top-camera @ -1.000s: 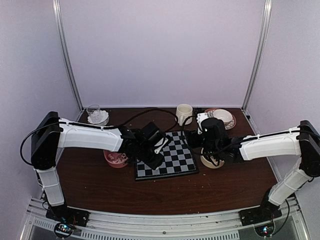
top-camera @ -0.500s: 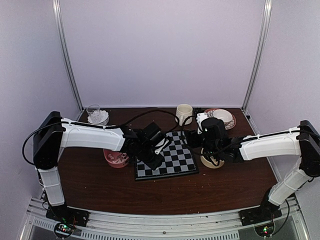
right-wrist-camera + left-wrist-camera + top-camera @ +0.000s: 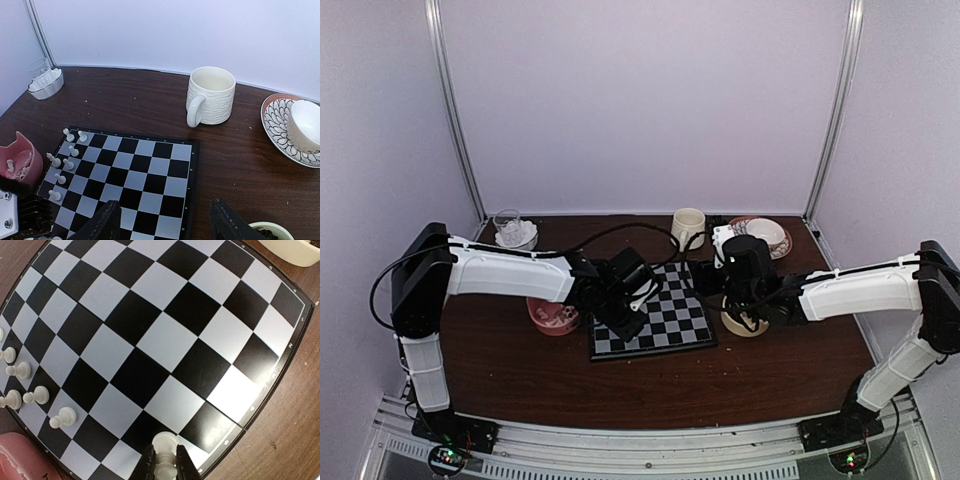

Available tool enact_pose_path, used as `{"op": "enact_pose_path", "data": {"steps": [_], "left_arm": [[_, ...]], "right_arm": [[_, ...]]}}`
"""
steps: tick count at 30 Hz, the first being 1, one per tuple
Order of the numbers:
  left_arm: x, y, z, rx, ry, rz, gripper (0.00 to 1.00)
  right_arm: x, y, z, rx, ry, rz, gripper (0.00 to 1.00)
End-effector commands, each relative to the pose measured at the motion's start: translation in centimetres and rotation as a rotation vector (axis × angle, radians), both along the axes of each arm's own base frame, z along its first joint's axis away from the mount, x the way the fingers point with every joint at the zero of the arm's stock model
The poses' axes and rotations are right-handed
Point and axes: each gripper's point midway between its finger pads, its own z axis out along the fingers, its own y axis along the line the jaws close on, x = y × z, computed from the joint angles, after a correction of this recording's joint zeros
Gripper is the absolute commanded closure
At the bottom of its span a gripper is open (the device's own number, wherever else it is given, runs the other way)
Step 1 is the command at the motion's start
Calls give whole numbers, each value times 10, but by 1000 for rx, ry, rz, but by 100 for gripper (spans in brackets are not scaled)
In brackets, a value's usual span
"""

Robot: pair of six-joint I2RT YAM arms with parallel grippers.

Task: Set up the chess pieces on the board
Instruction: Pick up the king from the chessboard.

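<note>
The board point(image 3: 660, 315) lies at the table's middle; it also shows in the left wrist view point(image 3: 165, 335) and the right wrist view point(image 3: 145, 170). Several white chess pieces point(image 3: 67, 150) stand along its left side, and show in the left wrist view point(image 3: 35, 396) too. My left gripper point(image 3: 164, 467) is shut on a white chess piece point(image 3: 164, 444) and holds it just over the board's near edge squares; from above the gripper point(image 3: 638, 300) is over the board's left part. My right gripper point(image 3: 165, 222) is open and empty above the board's right edge.
A pink bowl point(image 3: 552, 317) holding white pieces sits left of the board. A cream mug point(image 3: 688, 228), a patterned saucer with a cup point(image 3: 767, 236), a glass and white dish point(image 3: 514, 232) stand at the back. A cream bowl point(image 3: 748, 322) sits under my right gripper.
My left gripper has shifted slightly right over the board with the white piece. The right arm has not moved.
</note>
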Motion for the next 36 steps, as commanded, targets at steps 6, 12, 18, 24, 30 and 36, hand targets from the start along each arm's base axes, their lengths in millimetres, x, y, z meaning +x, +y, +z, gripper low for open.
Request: {"op": "enact_pose_path", "data": {"steps": [6,12,18,24,30,36], "left_arm": [[3,-4,37,-69,-71,-25,91],[6,5,65,-128,-157,-6,91],[19,30,89,-179,-244,70,97],[43,64,89,-205,-269,188,97],[59,73,65,-172,-238,223,98],[73,76,36,-176,-153,247,100]], "right_arm": [[-2,-1,5,17,-15,10,37],[-2,-1,6,16,-16,13,37],[-2,0,6,15,-17,16,37],[-3,1,5,18,-15,21,37],[-4,1,3,26,-12,23,37],[-4,2,2,33,-7,23,37]]}}
